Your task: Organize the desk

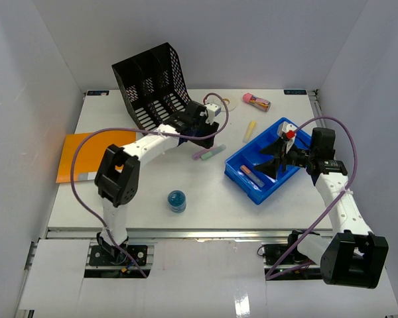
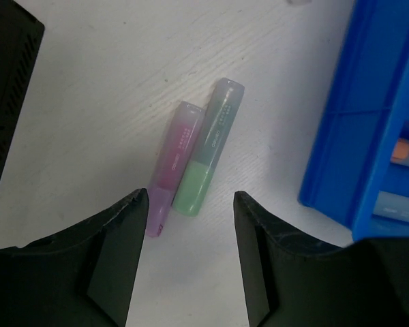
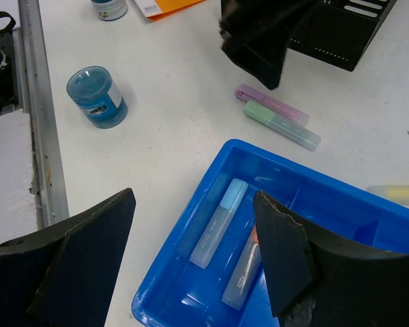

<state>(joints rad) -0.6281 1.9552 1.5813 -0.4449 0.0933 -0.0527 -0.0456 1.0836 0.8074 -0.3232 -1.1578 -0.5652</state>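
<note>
The white desk (image 1: 119,199) holds scattered stationery. A purple highlighter (image 2: 172,163) and a green highlighter (image 2: 211,146) lie side by side, touching, just ahead of my open, empty left gripper (image 2: 191,204); from above they lie below that gripper (image 1: 201,134). My right gripper (image 3: 194,204) is open and empty, hovering over the blue tray (image 3: 184,225), which holds a light-blue highlighter (image 3: 219,221) and an orange-tipped one (image 3: 242,272). From above, the right gripper (image 1: 276,156) sits over the tray (image 1: 242,169).
A black mesh file organizer (image 1: 152,83) stands at the back left, an orange folder (image 1: 86,156) lies at the left. A blue jar (image 1: 176,201) stands near the front rail. A yellow highlighter (image 1: 250,130), a pink item (image 1: 257,101) and a ring (image 1: 222,103) lie at the back.
</note>
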